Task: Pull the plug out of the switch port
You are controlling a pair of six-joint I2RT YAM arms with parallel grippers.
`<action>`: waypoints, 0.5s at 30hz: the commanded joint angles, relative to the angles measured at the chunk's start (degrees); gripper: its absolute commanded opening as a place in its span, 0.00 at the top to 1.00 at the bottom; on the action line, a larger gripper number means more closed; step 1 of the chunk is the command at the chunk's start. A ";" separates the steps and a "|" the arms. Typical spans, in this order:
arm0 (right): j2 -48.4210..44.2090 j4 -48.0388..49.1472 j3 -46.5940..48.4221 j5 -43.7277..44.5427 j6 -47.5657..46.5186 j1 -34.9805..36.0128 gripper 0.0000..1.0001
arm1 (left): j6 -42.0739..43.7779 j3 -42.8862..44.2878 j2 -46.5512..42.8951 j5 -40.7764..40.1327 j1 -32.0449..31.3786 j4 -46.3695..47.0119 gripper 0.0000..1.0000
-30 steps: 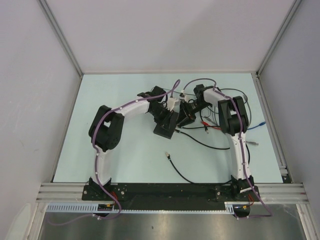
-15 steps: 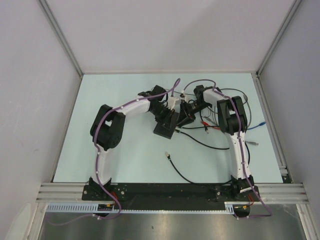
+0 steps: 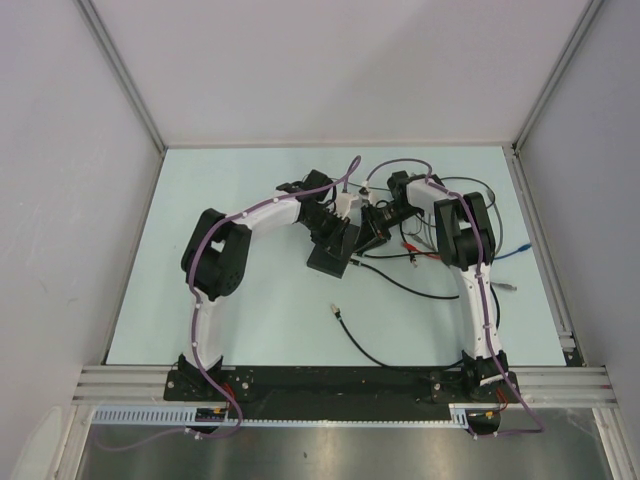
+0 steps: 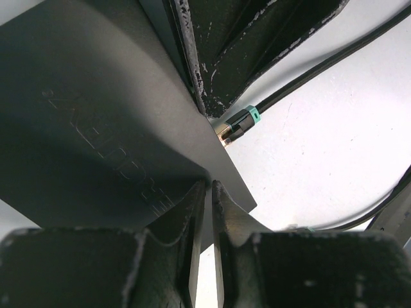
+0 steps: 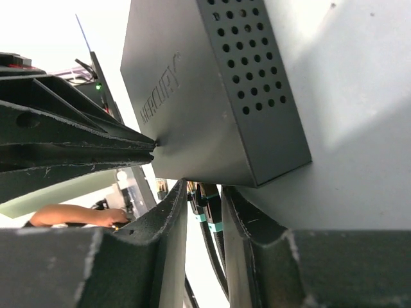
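Pale table point(image 3: 250, 320), centre of top view: switch point(image 3: 330, 255) unmoved this past second, my left gripper point(image 4: 209, 192) clenched atop it, right gripper point(image 5: 204, 187) astride teal-collared plug point(image 5: 212, 221), clamp untellable; plug seemingly seated, pull outstanding.

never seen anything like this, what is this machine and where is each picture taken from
These are two robot arms bolted to a table: left arm, right arm. The wide picture looks down from above; each close-up comes from a camera on one wrist. On the table lie a black box and loose cables. The left hand, closed, presses on the box. The right hand straddles green-collared plugs at the box's edge; whether it grips them is unclear.
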 commanded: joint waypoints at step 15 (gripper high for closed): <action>4.62 -4.24 0.14 9.82 -9.92 2.91 0.75 | 2.32 -0.34 4.74 -6.88 0.48 -1.75 0.82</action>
